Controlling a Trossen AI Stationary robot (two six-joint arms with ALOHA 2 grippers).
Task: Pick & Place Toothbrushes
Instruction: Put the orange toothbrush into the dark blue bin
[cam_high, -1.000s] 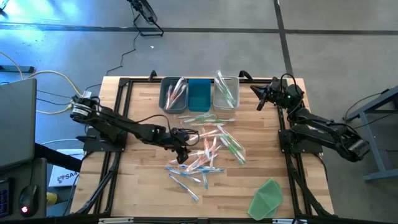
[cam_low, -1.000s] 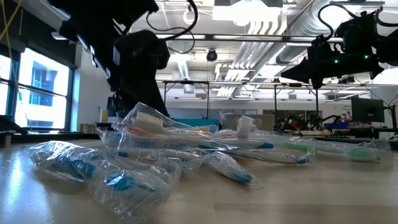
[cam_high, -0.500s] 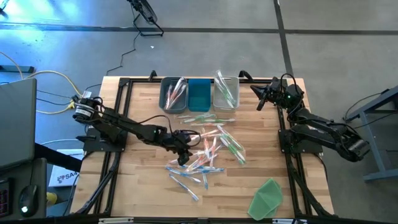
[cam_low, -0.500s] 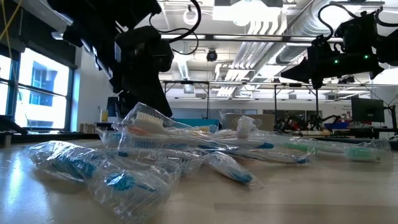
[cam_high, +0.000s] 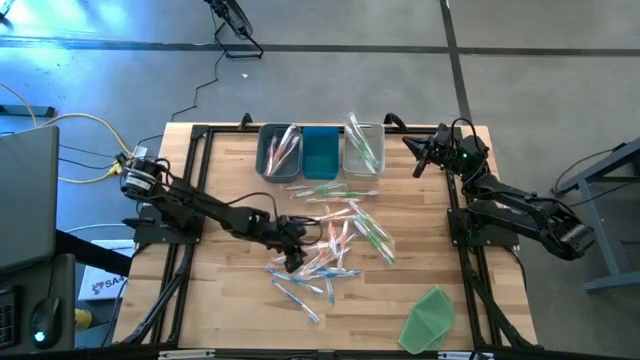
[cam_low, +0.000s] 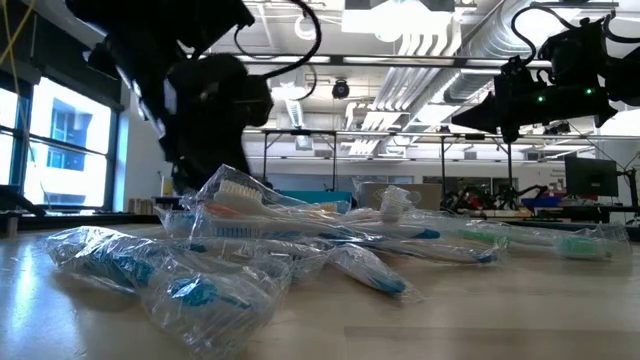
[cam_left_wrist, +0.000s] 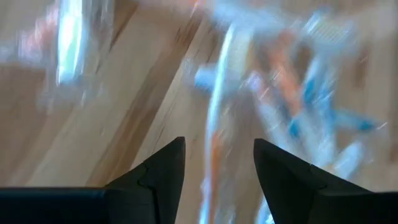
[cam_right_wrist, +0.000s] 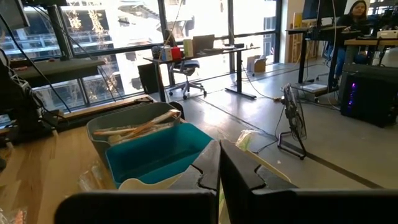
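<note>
Several plastic-wrapped toothbrushes (cam_high: 335, 245) in pink, blue and green lie in a loose pile on the wooden table (cam_high: 220, 300); the low view shows the toothbrushes (cam_low: 300, 225) up close. My left gripper (cam_high: 294, 256) hangs open just over the pile's left edge, slanting down. In the left wrist view, the left gripper (cam_left_wrist: 217, 165) has a wrapped toothbrush (cam_left_wrist: 217, 130) lying on the table beyond the gap between its fingers; the picture is blurred. My right gripper (cam_high: 410, 146) waits shut in the air at the far right; the right wrist view shows the right gripper (cam_right_wrist: 219, 171) closed.
Three bins stand side by side at the far edge: a grey bin (cam_high: 266, 155) with pink brushes, a teal bin (cam_high: 320, 152), and a grey bin (cam_high: 348, 155) with green brushes. A green sheet (cam_high: 430, 315) lies at the near right. Bare wood lies at the near left.
My left gripper has eased a little down and toward the near edge, closer to the pile's left side, and stays open. The toothbrushes lie as before.
</note>
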